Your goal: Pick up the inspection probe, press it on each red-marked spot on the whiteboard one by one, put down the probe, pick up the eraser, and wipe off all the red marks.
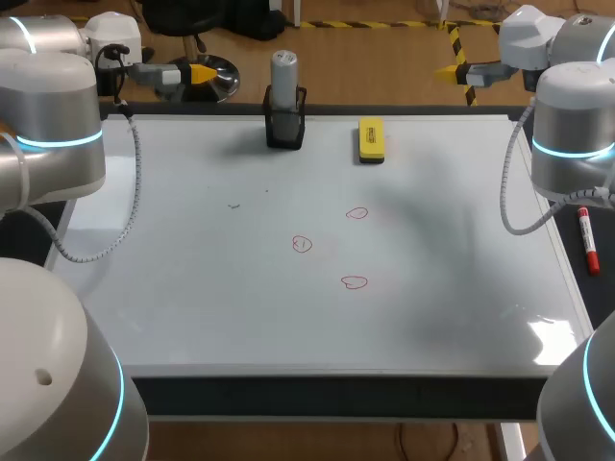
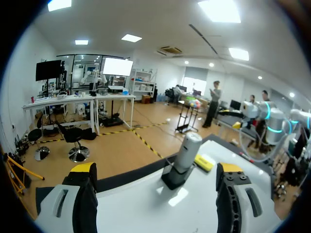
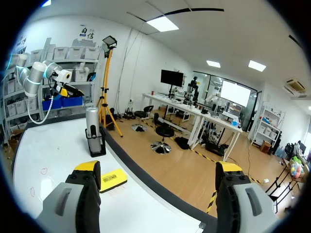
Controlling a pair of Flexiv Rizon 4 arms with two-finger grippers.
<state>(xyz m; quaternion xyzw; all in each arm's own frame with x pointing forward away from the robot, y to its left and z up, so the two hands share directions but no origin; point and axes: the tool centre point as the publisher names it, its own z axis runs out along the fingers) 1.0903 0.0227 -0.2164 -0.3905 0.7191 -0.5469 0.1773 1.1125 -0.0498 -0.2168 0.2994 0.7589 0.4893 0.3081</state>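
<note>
A grey cylindrical probe (image 1: pixel 283 77) stands upright in a black holder (image 1: pixel 285 125) at the whiteboard's far edge. A yellow eraser (image 1: pixel 371 139) lies to its right. Three red circles are drawn mid-board: one (image 1: pixel 357 213), one (image 1: pixel 302 244), one (image 1: pixel 355 282). My left gripper (image 1: pixel 197 74) hovers open over the far left corner; its view shows the probe (image 2: pixel 186 151) and eraser (image 2: pixel 203 163) ahead of its fingers. My right gripper (image 1: pixel 452 70) hangs open at the far right; ahead of it stand the probe (image 3: pixel 92 124) and eraser (image 3: pixel 112 179).
The whiteboard (image 1: pixel 192 307) covers most of the table. A red marker pen (image 1: pixel 586 239) lies off its right edge on the dark table border. A small dark scribble (image 1: pixel 233 205) marks the board left of the circles.
</note>
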